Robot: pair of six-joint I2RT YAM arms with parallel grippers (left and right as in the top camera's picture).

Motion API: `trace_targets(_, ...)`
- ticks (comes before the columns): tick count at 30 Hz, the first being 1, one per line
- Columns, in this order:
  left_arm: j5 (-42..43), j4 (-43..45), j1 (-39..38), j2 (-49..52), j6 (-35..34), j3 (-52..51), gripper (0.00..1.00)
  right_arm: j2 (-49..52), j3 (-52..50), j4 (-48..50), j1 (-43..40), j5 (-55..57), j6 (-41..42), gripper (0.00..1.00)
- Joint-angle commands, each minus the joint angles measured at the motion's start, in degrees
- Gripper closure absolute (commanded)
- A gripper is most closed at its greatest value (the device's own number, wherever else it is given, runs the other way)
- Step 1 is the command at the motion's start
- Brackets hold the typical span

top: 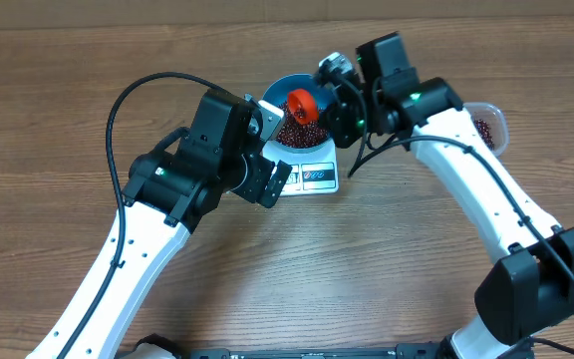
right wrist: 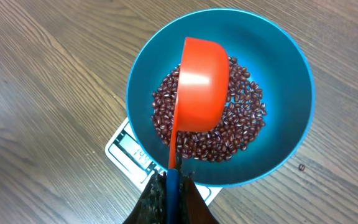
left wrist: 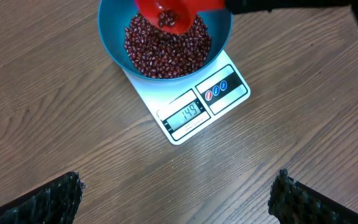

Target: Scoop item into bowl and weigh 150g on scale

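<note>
While the table (top: 68, 80) carries the scale (left wrist: 191, 99) near its far edge, reading 149 with the blue bowl (right wrist: 291, 81) on top, the right gripper (right wrist: 171, 190) is clamped on a red scoop (right wrist: 201, 81) tipped over the beans (right wrist: 241, 124). Left gripper (left wrist: 178, 180) gapes wide, empty. Looks like final top-up, so I'd trickle in just a few.

We are looking down on the worktop (top: 68, 60) from overhead; both close wrist views are sharing the bowl (left wrist: 109, 31), at twelve o'clock in the left's.

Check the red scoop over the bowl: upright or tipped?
Tipped. The scoop shows its rounded back to the right wrist camera, mouth angled toward the beans in the bowl.
</note>
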Motion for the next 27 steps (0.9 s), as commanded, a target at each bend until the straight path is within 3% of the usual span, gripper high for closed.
trace_targets(1, 0.2, 0.2, 0.2, -0.1, -0.6, -0.4, 0.00, -2.1, 1.6, 0.5, 0.0, 4.2, -0.7, 0.96)
trace_targets(9, 0.2, 0.2, 0.2, -0.1, -0.6, -0.4, 0.00, -2.1, 1.6, 0.2, 0.0, 3.9, 0.0, 0.96)
trace_targets(13, 0.2, 0.2, 0.2, -0.1, -0.6, -0.4, 0.00, -2.1, 1.6, -1.9, 0.7, 3.0, -7.2, 0.96)
trace_targets(17, 0.2, 0.2, 0.2, -0.1, -0.6, -0.4, 0.00, -2.1, 1.6, 0.5, 0.5, 7.3, -1.1, 0.96)
trace_targets(27, 0.2, 0.2, 0.2, -0.1, -0.6, -0.4, 0.00, -2.1, 1.6, 0.5, 0.5, 7.1, -1.2, 0.96)
